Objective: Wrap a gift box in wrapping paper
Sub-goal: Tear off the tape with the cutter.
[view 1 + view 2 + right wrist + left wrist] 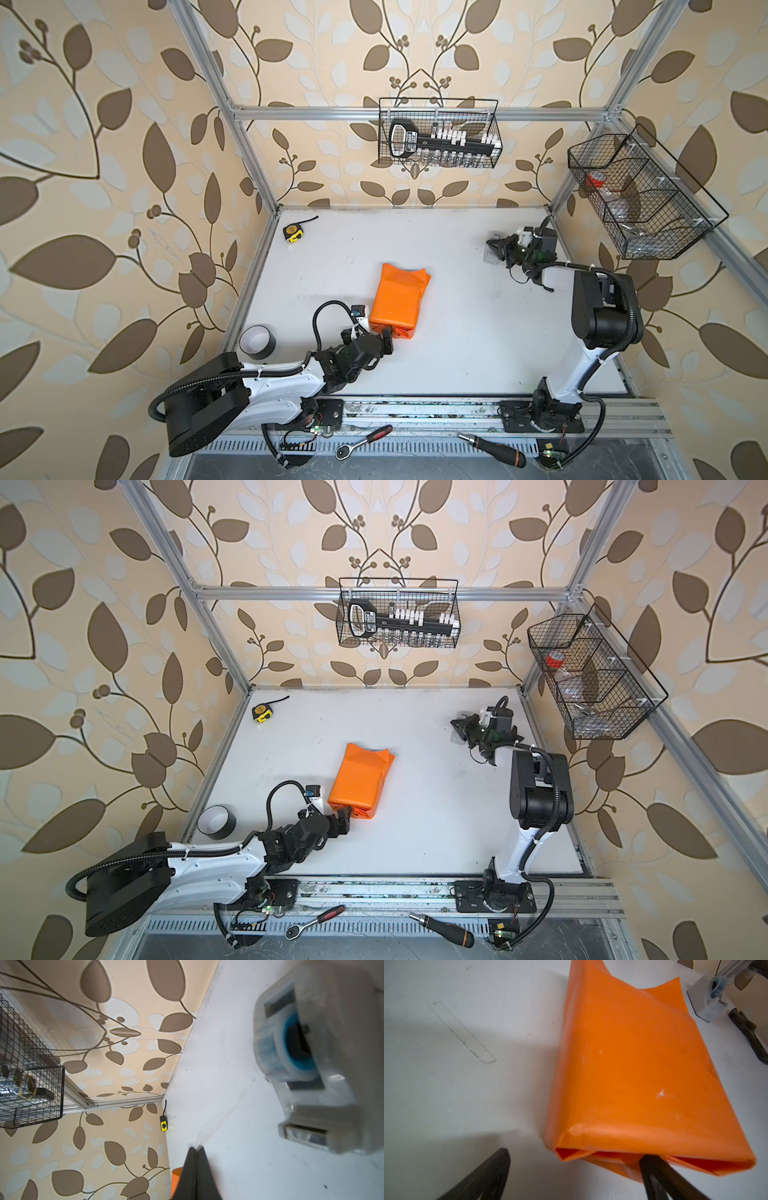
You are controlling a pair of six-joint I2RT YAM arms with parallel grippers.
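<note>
Plainly, the wrapping paper (pixel 399 299) lies folded into a parcel at the centre of the desk (pixel 478 345) in both top views; the gift box is hidden, presumably inside. The left hand (pixel 576 1155), spread wide and grasping nothing, sits at the parcel's loose lower end. The right hand (pixel 195 1150) is clenched by the tape dispenser (pixel 311 1064), upper right. Seemingly untaped, the paper could spring open or slide under a push. A wire basket (pixel 386 158), top centre, holds a socket rail (pixel 440 143); a side basket (pixel 648 245), right, a red-topped item (pixel 597 179).
</note>
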